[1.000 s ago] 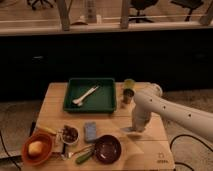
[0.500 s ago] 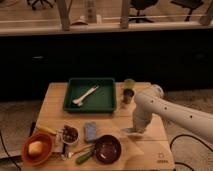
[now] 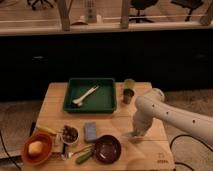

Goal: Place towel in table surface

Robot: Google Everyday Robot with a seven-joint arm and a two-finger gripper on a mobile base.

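Table (image 3: 146, 156) of light tan planks, with a small printed mark (image 3: 161, 160) at the near right corner. At the back, a green tray (image 3: 104, 101) holding a white utensil (image 3: 85, 95) laid slantwise. Just right of the tray, a green cup (image 3: 129, 84) and, nearer, a dark cup (image 3: 128, 95), close together.

Along the near edge, from the left: an orange bowl (image 3: 29, 156) with a yellow lump (image 3: 35, 148) inside; a small bowl (image 3: 70, 134) of dark bits; a green vegetable (image 3: 84, 157) lying flat; a dark bowl (image 3: 107, 149), round and reddish-brown within. Behind the dark bowl and slightly left, a blue block (image 3: 90, 131), rectangular, standing apart from its neighbours.

Reaching in from the right, a white arm (image 3: 167, 114), bent down over the right half of the table. End effector (image 3: 136, 133) low, right of the dark bowl and not far from the table's right edge, pointing downward. Pressed together, pinching the towel (image 3: 128, 135). Towel pale grey-blue, showing as a small crumpled patch just left of the end effector's tip, right down at the level of the planks; cannot tell whether resting on the wood or hanging barely above it. Well apart from the tray and the cups, nearer the dark bowl than the blue block, over bare wood between that bowl and the right edge.
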